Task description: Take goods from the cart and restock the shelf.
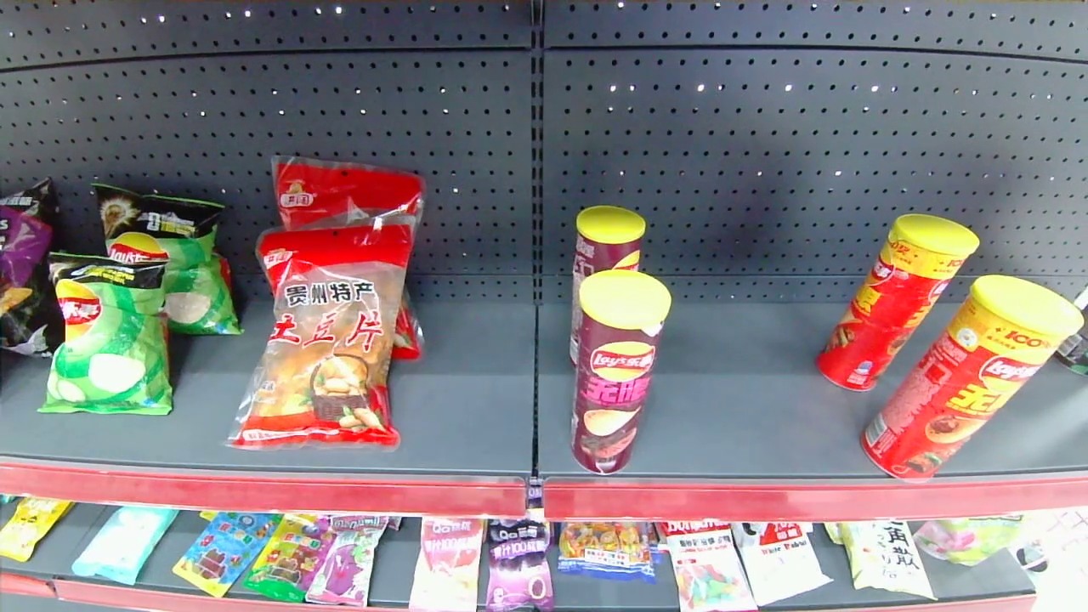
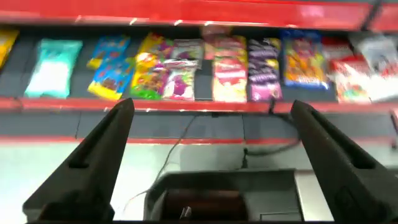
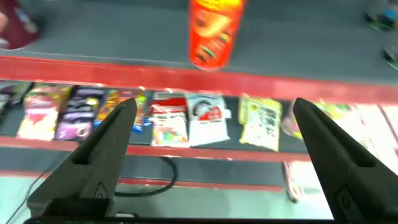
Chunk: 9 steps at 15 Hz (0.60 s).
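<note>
Two deep is about all any stack on this shelf (image 1: 765,408) gets, so I'd call the restock maybe half done. Left to right on my head cam: green chip bags (image 1: 110,340) standing out at 9 o'clock, with a dark purple bag (image 1: 21,255) just beside them at the edge. Two red bags of potato slices (image 1: 327,340) come next, one behind the other, around 8 o'clock. Two maroon cans (image 1: 616,374) stand upright just past centre, then two red cans (image 1: 969,382) at 3 o'clock.

Plenty of bare shelf between the maroon and red cans, so I reckon that's where more stock belongs. The lower shelf (image 1: 393,574) at 6 o'clock already looks packed with sweet packets.

Left pincer (image 2: 212,106) has its fingers spread wide apart with nothing between them, facing that lower row. Right pincer (image 3: 214,102) is the same, spread and empty, facing the shelf front near a red can. With both empty, my guess is the next job is grabbing something from the cart.
</note>
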Motion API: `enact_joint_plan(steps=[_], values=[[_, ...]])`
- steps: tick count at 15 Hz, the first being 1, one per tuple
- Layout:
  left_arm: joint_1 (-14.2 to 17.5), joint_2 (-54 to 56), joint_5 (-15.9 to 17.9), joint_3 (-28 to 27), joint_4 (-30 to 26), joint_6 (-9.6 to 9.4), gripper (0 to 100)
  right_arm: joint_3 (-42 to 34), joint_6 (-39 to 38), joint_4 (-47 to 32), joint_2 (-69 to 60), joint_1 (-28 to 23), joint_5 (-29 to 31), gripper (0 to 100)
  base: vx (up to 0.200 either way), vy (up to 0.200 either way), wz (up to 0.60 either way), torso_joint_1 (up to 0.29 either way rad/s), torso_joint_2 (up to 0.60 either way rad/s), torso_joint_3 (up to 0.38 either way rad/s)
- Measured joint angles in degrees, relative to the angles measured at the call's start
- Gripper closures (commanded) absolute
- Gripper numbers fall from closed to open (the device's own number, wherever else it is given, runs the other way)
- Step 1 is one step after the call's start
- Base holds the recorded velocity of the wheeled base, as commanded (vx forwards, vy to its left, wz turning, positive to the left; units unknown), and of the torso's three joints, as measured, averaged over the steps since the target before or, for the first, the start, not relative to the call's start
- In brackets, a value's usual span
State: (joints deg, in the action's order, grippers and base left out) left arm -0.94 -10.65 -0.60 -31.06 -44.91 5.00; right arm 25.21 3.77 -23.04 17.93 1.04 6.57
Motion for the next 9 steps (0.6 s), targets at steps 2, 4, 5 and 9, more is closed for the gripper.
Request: enact_joint_plan(steps=[2,4,5,9], values=[[1.8,3.7,-0.5,1.5,-0.3,0.66,0,-2.5,0.5,-1.0,-4.2,-4.4,-0.2,0,0.0,0.0,0.0,0.0,0.0,0.0],[2.4,6.3,-0.8,4.1,1.7,0.99,0,-6.2,1.9,-0.9,-8.1,-6.1,-0.8,0,0.0,0.0,0.0,0.0,0.0,0.0],[2.0,7.7,0.5,5.4,4.0,0.35,0,-8.1,2.2,-0.1,-9.6,-6.3,-2.3,0,0.0,0.0,0.0,0.0,0.0,0.0],[1.0,10.4,4.8,14.6,25.2,-2.02,0,-17.1,2.3,17.4,-11.8,-6.6,-15.1,0,0.0,0.0,0.0,0.0,0.0,0.0]])
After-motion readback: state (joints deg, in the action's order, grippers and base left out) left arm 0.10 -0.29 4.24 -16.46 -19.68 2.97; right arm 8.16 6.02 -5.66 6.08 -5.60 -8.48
